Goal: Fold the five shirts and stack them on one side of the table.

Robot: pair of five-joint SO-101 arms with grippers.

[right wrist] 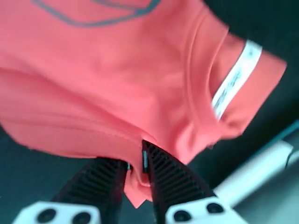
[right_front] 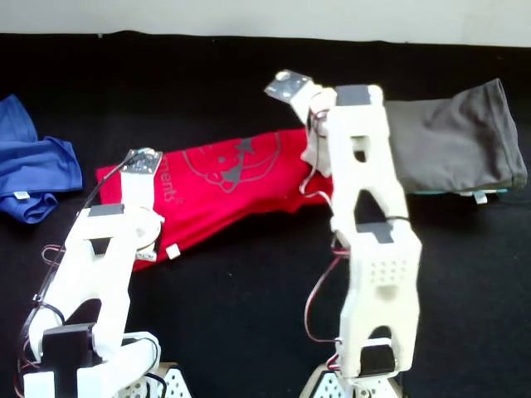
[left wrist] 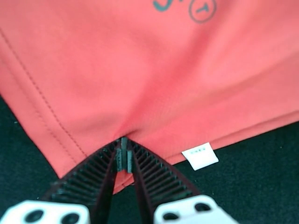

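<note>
Black cloth covers the counter [right_front: 249, 315]. On it the left hand [left wrist: 124, 151] is pinched on the red shirt [right_front: 224, 186] at its hem edge, beside a white tag [left wrist: 200, 156]. The right hand [right wrist: 135, 161] grips the same shirt near the collar [right wrist: 201, 93]. It lies stretched between them, seemingly mid-fold. Beyond, the gray shirt [right_front: 452, 141] looks folded at one end. The blue shirt [right_front: 33, 170] lies crumpled at the other, apparently yet to be folded.

Matt, seemingly smooth red cloth shirt [left wrist: 163, 70]
</note>
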